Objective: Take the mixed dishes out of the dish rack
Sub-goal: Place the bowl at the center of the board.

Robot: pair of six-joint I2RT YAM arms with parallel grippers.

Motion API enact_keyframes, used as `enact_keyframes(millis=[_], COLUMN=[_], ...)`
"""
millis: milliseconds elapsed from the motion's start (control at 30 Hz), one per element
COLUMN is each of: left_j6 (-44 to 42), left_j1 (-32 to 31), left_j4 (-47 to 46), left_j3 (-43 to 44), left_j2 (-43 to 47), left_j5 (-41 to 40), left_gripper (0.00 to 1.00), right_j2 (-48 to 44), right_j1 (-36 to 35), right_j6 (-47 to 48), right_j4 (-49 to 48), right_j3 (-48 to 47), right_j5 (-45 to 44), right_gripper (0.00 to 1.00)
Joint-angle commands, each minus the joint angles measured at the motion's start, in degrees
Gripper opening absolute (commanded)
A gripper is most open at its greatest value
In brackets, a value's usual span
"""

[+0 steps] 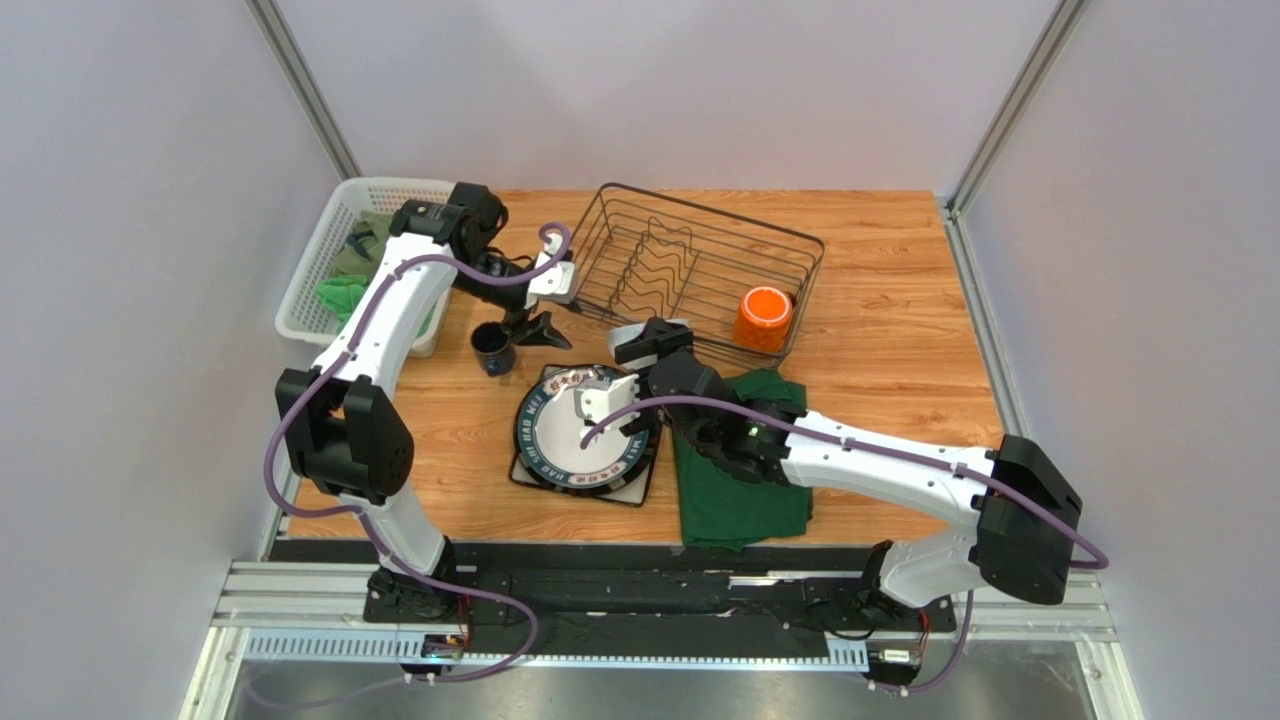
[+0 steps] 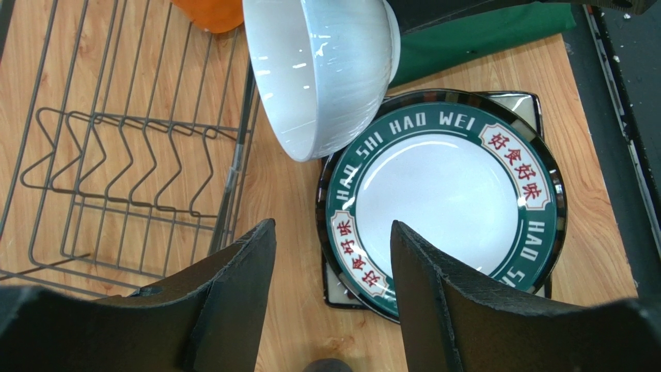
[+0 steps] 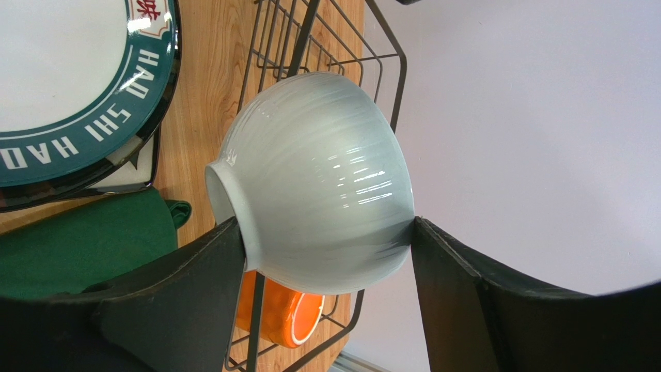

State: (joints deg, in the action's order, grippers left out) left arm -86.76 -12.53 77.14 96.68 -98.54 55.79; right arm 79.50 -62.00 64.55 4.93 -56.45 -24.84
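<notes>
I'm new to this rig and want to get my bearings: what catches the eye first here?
The white bowl, gripped on its side in the jaws of the right arm, hangs over a green-rimmed lettered plate stacked on the table in front of the dish rack. The rack is nearly bare: only an orange mug sits in its near right corner.

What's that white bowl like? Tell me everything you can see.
The white bowl is glossy and ceramic-looking, with faint ribbing on its rounded outside and a small foot ring. Tipped on its side in the air, it is clamped between the two fingers of the right gripper. It hangs over the edge of the green-rimmed round plate, beside the dish rack; whether it touches the plate is unclear.
</notes>
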Motion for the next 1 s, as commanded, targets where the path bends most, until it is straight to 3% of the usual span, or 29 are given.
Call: enact_keyframes(millis=[0, 967], left_j6=[-2.4, -1.6], left_j1=[-0.4, -3.9], left_j4=[19.0, 19.1], left_j3=[-0.7, -9.4], left_j2=[3.1, 8.8], left_j5=[2.3, 5.9], left_gripper=[0.65, 0.66], right_j2=[-3.0, -1.5], right_j1=[-1.8, -7.3], right_j6=[1.9, 3.9], right_j4=[-7.6, -11.3], right_j3=[-0.3, 1.6], right_j5=[-2.8, -4.0], right_gripper=[0.68, 0.68])
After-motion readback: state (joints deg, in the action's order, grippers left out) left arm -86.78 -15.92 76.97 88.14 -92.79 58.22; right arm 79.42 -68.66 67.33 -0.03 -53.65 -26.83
